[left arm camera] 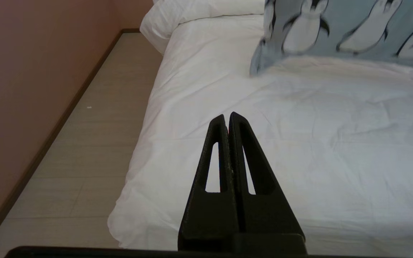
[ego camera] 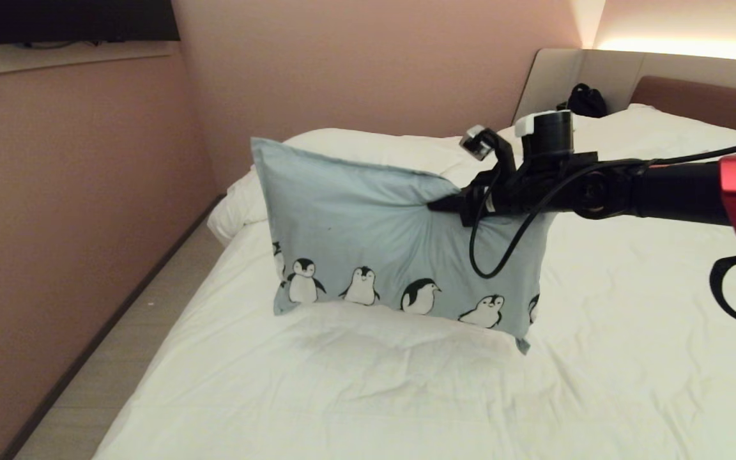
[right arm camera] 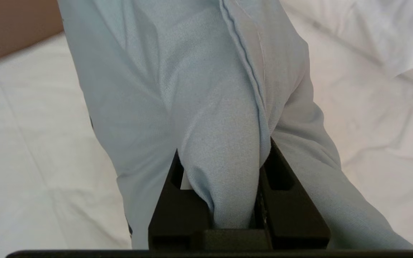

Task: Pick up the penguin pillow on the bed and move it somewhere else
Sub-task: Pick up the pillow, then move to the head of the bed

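Note:
The penguin pillow [ego camera: 355, 236], light blue-grey with a row of black-and-white penguins along its lower edge, hangs upright over the bed [ego camera: 355, 383]. Whether its lower edge touches the white duvet cannot be told. My right gripper [ego camera: 435, 206] comes in from the right and is shut on a bunched fold near the pillow's upper right part. In the right wrist view the blue fabric [right arm camera: 213, 118] fills the space between the black fingers [right arm camera: 292, 200]. My left gripper [left arm camera: 227, 116] is shut and empty, low over the bed's near left part, with the pillow's penguin edge [left arm camera: 335, 32] ahead of it.
A plain white pillow [ego camera: 368, 144] lies behind the penguin pillow. A dark bag [ego camera: 586, 101] sits at the back by the brown headboard [ego camera: 706, 102]. A strip of floor [ego camera: 119, 345] runs between the bed's left side and the pink wall [ego camera: 55, 223].

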Controlling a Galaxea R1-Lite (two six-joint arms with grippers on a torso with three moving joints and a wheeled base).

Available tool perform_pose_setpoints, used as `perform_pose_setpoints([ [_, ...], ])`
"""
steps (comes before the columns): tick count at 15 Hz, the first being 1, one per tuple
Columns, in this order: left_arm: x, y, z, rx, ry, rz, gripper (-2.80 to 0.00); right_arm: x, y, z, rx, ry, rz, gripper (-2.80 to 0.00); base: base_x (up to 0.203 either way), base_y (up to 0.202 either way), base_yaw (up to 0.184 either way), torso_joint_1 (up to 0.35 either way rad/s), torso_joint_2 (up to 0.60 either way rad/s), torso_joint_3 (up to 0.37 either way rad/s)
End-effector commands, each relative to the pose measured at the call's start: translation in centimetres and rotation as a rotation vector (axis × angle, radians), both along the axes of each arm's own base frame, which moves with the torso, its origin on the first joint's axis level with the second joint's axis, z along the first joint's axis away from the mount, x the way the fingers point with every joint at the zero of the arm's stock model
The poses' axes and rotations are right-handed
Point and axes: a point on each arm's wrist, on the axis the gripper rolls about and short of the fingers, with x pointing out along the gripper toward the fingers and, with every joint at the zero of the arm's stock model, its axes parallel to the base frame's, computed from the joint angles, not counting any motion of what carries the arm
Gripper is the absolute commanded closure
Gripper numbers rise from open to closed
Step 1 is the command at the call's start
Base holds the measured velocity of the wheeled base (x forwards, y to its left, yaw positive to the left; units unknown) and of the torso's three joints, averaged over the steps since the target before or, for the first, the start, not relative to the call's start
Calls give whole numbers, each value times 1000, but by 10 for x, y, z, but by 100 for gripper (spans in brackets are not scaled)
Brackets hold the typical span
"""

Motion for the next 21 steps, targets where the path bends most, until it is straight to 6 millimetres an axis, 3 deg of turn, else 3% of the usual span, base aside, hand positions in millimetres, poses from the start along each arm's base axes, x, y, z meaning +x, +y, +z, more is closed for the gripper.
perform_pose_setpoints([
  [1, 0, 0, 0, -1, -1, 1, 0, -23, -7, 40, 123, 19, -41, 0, 0, 0, 0, 0, 0, 0],
  [4, 0, 0, 0, 0, 1, 1, 0, -48, -18, 78, 287, 87, -113, 0, 0, 0, 0, 0, 0, 0],
  [7, 0, 0, 0, 0, -1, 1, 0, -64, -36, 100, 408, 133, -246, 0, 0, 0, 0, 0, 0, 0],
  [10, 0, 0, 0, 0, -1, 1, 0, -76, -47, 108, 488, 174, -502, 0, 0, 0, 0, 0, 0, 0],
  [14, 0, 0, 0, 12, 4, 5, 0, -94, -76, 112, 608, 323, -756, 0, 0, 0, 0, 0, 0, 0],
  [21, 0, 0, 0, -2, 1, 1, 0, -129, -107, 118, 642, 474, -906, 0, 0, 0, 0, 0, 0, 0],
])
